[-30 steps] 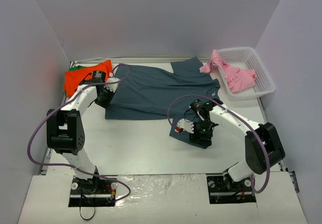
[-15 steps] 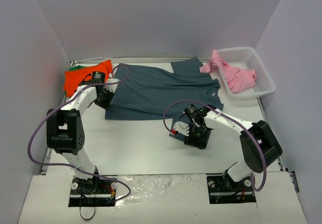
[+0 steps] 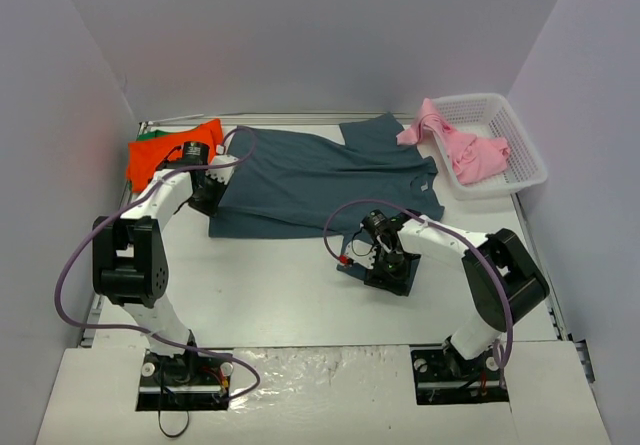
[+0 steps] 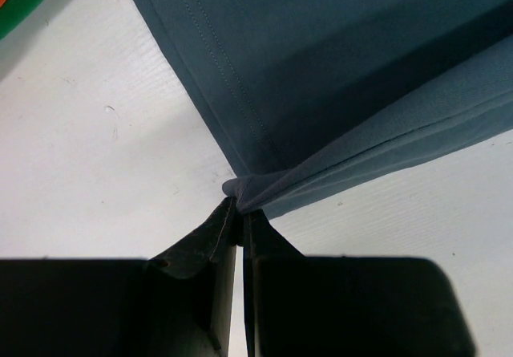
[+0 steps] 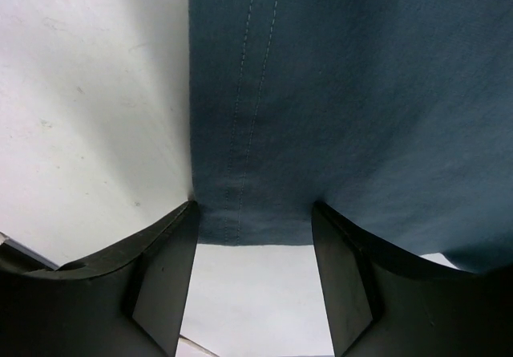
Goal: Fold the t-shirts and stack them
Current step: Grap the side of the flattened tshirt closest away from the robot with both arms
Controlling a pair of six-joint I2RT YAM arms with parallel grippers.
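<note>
Clamping a corner of the dark slate-blue cloth t-shirt (image 4: 345,68) is the left gripper (image 4: 238,210); the right gripper (image 5: 254,212) is straddling its hem, jaws apart.

A white counter (image 3: 280,285) seen from above, partly covered.
A slate-blue t-shirt (image 3: 320,175) lies spread flat across the middle and far half, with one part reaching nearer on the right. In the far left corner an orange-red t-shirt (image 3: 155,155) lies crumpled over a green t-shirt (image 3: 148,136), of which only a sliver shows. A white lattice basket (image 3: 530,170) sits at the far right.
</note>
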